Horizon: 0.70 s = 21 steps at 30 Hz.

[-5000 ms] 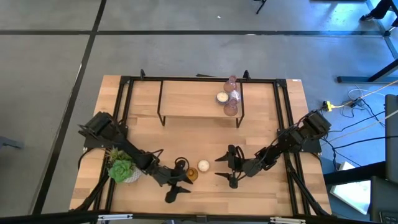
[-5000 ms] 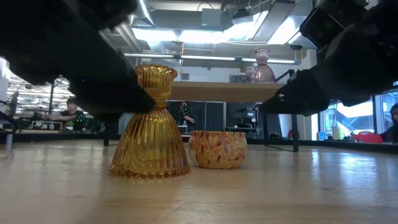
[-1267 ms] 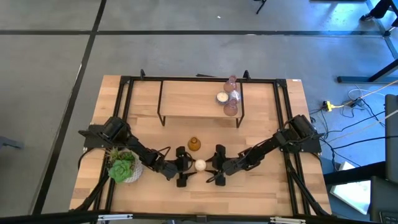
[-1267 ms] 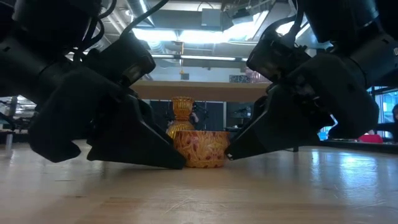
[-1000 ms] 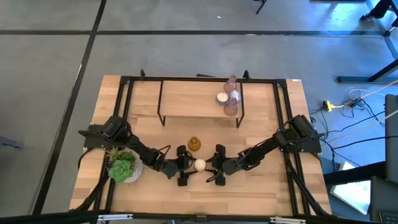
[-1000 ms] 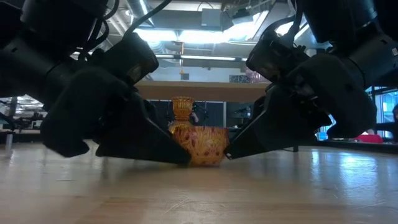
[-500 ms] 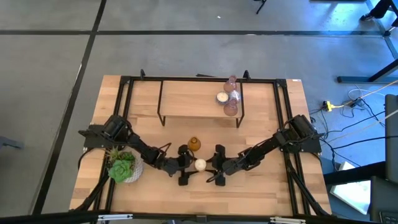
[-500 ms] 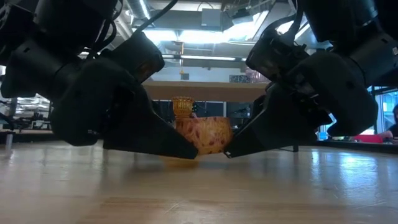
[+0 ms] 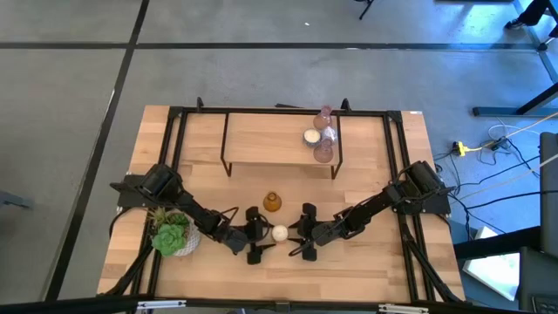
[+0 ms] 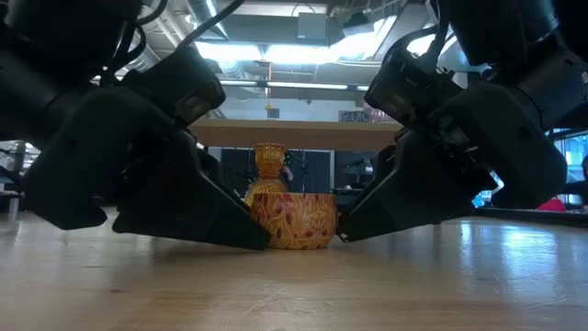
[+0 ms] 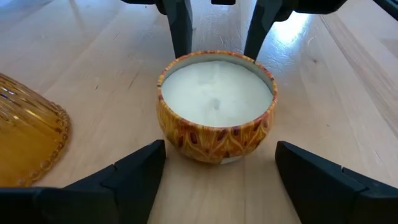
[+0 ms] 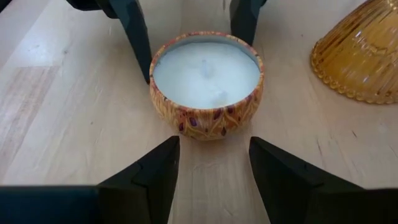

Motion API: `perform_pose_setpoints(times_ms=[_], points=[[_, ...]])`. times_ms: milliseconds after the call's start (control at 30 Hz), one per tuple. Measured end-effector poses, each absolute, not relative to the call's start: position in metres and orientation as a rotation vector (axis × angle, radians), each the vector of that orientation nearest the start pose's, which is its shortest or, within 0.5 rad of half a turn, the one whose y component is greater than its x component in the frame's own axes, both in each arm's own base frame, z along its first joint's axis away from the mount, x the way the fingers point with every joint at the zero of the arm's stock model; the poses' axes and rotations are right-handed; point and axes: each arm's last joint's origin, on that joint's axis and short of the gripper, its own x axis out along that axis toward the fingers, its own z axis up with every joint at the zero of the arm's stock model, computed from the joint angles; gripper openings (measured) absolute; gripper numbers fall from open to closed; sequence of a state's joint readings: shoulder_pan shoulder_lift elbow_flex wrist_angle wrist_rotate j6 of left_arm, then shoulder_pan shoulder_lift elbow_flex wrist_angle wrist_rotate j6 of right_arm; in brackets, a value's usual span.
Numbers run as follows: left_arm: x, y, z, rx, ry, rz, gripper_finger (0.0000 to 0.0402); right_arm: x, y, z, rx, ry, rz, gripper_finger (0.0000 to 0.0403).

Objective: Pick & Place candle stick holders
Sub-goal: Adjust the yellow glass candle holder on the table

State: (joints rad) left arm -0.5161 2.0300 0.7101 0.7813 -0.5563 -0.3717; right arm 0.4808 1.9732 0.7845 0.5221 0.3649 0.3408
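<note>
A small round candle holder [image 9: 279, 232], orange-patterned with white wax, stands flat on its base on the wood, between my two grippers. My left gripper [image 9: 263, 234] comes at it from the table's left, open, with one finger [image 11: 146, 163] on each side of its near wall. My right gripper [image 9: 296, 234] comes from the right, open more narrowly than the holder is wide, its fingertips [image 12: 168, 152] just short of the holder [image 12: 205, 87]. An amber ribbed holder [image 9: 273, 203] stands just behind, toward the far edge. My left gripper stands at the patterned holder's lower wall [image 11: 171, 138], and a gap shows at its other finger; whether it touches I cannot tell. My right gripper has its fingertips right at the holder's lower wall [image 10: 333, 230], level from the right; whether they touch I cannot tell.
A low black-framed wooden shelf [image 9: 261, 139] at the far side carries several small holders [image 9: 321, 138]. A green succulent in a white pot [image 9: 173, 235] stands beside my left arm. Black rails [image 9: 174, 157] run along the table's sides. Bare wood lies toward the near edge.
Half a second ago the patterned holder was raised and tipped off the wood between the grippers. It has come back down and now sits flat on its base. The right gripper has come down toward the holder and narrowed its opening over the last five seconds.
</note>
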Motion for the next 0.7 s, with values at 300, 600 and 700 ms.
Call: perform_pose_setpoints(times_ms=[300,600,700], points=[[0.304,-0.142,0.071,-0.083,0.438,0.158,0.0333,0.311,0.15,0.083,0.06,0.616,0.006,0.0197],[0.306,-0.14,0.072,-0.096,0.43,0.158,0.0334,0.311,0.151,0.083,0.06,0.617,0.009,0.0197],[0.305,-0.142,0.072,-0.105,0.431,0.155,0.0334,0.311,0.15,0.083,0.06,0.617,0.009,0.0197]])
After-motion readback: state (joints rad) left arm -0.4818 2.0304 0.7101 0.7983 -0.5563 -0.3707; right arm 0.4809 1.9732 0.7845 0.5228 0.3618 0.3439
